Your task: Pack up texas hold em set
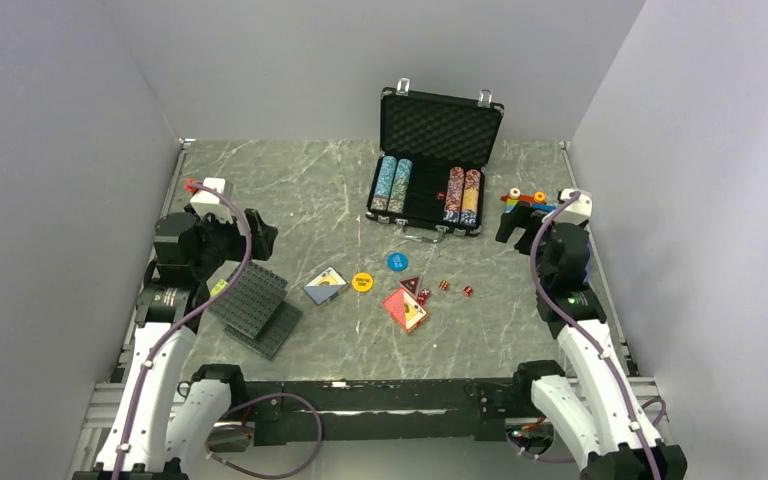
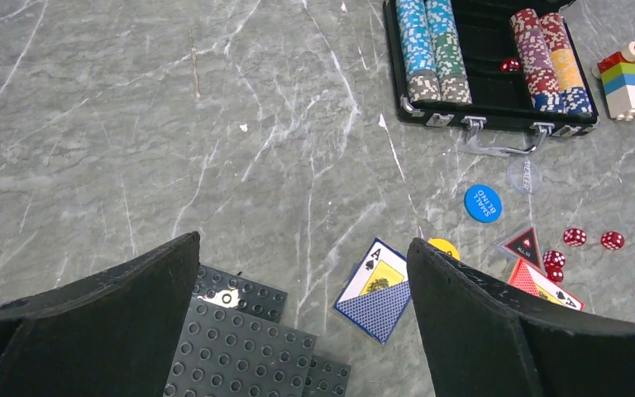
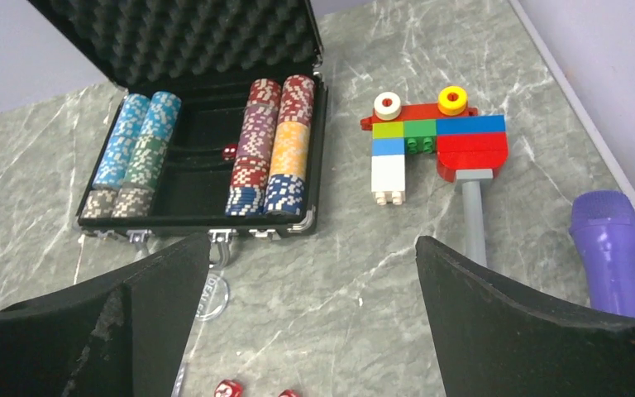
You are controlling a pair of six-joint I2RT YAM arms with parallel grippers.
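The black briefcase (image 1: 441,125) stands open at the back, foam lid up, with chip rows (image 1: 392,184) at both ends and one red die (image 3: 229,151) inside. On the table in front of it lie a blue-backed deck (image 2: 378,289), a red-backed deck (image 1: 405,309), a blue button (image 2: 483,203), a yellow button (image 1: 362,282), a red-triangle button (image 2: 522,245), a clear dealer button (image 2: 523,175) and red dice (image 2: 575,236). My left gripper (image 2: 303,242) hovers open, left of the blue deck. At the case's right, my right gripper (image 3: 312,241) is open and empty.
Dark grey studded plates (image 1: 255,305) lie stacked under the left gripper. A colourful toy-block figure (image 3: 430,136) and a purple cylinder (image 3: 608,248) sit right of the case, near the table's right edge. Grey walls close in three sides.
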